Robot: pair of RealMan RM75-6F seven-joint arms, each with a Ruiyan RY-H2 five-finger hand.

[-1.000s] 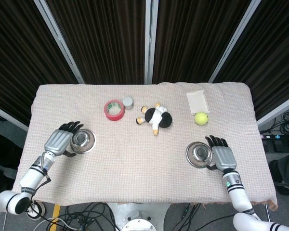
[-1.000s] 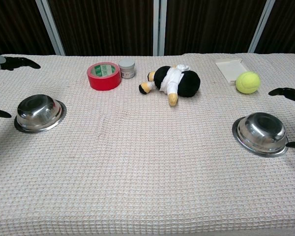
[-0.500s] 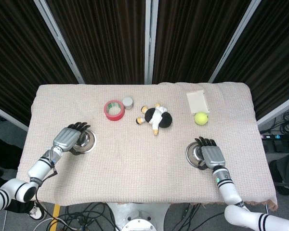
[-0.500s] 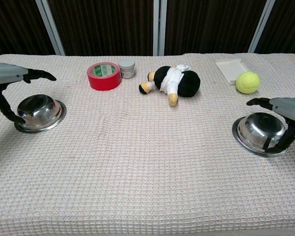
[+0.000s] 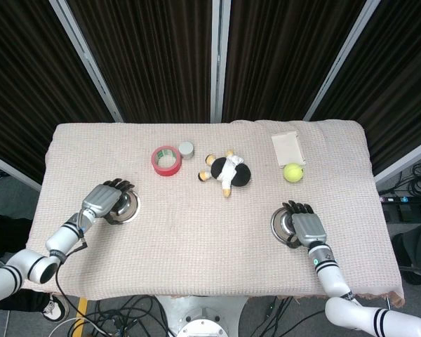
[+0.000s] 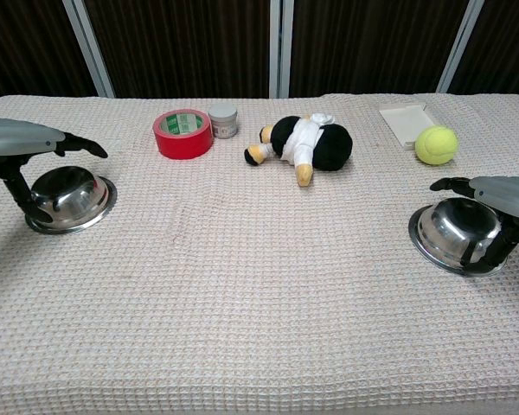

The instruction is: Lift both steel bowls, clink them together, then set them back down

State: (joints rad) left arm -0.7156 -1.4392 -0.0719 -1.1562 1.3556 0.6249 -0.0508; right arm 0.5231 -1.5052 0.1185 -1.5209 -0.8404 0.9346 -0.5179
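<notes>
Two steel bowls lie upside down on the cloth-covered table. The left bowl (image 5: 125, 206) (image 6: 68, 198) stays flat on the cloth. My left hand (image 5: 104, 199) (image 6: 24, 149) hovers over its outer side, fingers stretched above the dome and thumb down beside the rim. The right bowl (image 5: 283, 224) (image 6: 456, 232) also rests flat. My right hand (image 5: 306, 226) (image 6: 500, 195) reaches over its outer half, fingers spread above it and thumb low by the rim. Neither hand visibly grips a bowl.
Along the back of the table stand a red tape roll (image 5: 165, 161), a small grey jar (image 5: 186, 149), a black-and-white plush toy (image 5: 226, 170), a yellow tennis ball (image 5: 292, 172) and a white tray (image 5: 288, 147). The beige cloth (image 5: 203, 232) stretches between the bowls.
Both hands have moved inward from beside the bowls to over them, fingers now spanning the domes. The bowls have not moved.
</notes>
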